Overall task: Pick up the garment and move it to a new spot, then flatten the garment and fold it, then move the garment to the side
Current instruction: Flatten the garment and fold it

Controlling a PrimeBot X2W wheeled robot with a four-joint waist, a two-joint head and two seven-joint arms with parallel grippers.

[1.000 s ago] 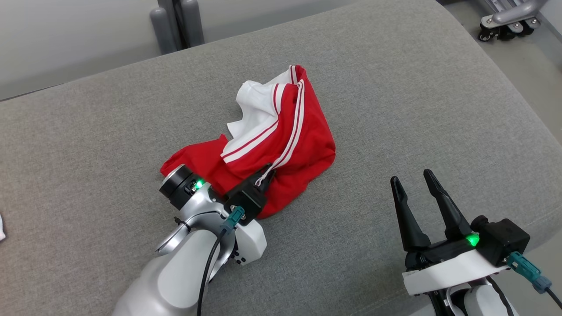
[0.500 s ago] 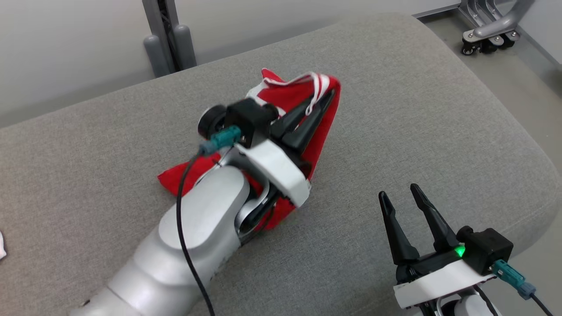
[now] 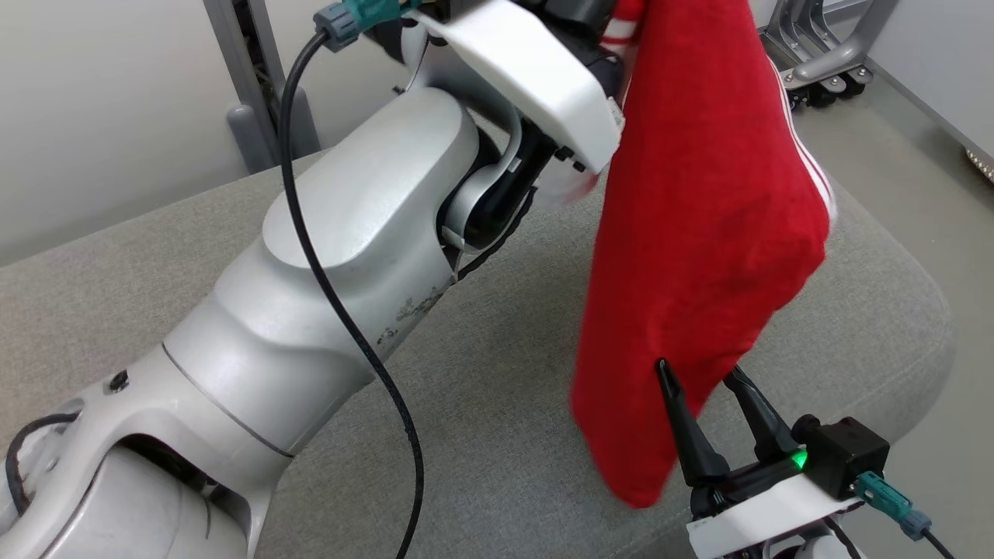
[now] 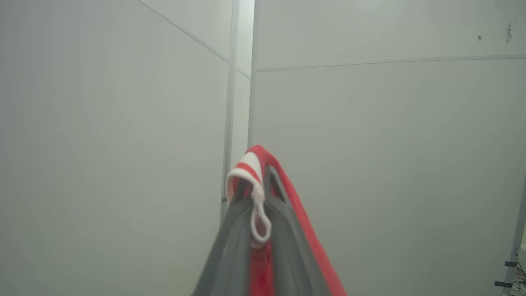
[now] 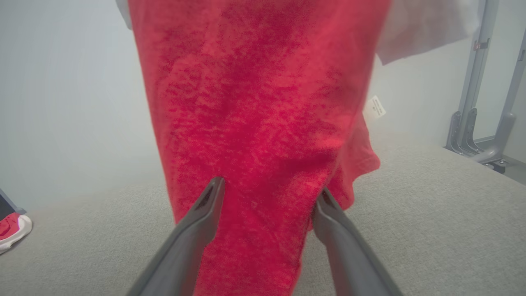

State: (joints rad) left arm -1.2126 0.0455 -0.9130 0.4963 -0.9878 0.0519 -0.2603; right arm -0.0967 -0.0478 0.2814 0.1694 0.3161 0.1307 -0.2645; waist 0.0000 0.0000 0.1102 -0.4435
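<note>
One red, white-striped garment (image 3: 699, 233) hanging over one grey cushion (image 3: 481, 373). Two grippers: left gripper (image 4: 257, 181) aloft, clamped on garment's striped edge; right gripper (image 3: 696, 369) low, jaws spread.

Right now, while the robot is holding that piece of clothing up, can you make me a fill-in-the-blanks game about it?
1. The left gripper holds up a garment that is mostly ___.
2. The stripes along its edge are ___.
3. The right gripper points level at the cloth with its jaws wide ___.
4. The cushion below the garment is ___.

Missing words: red, white, open, grey.
</note>
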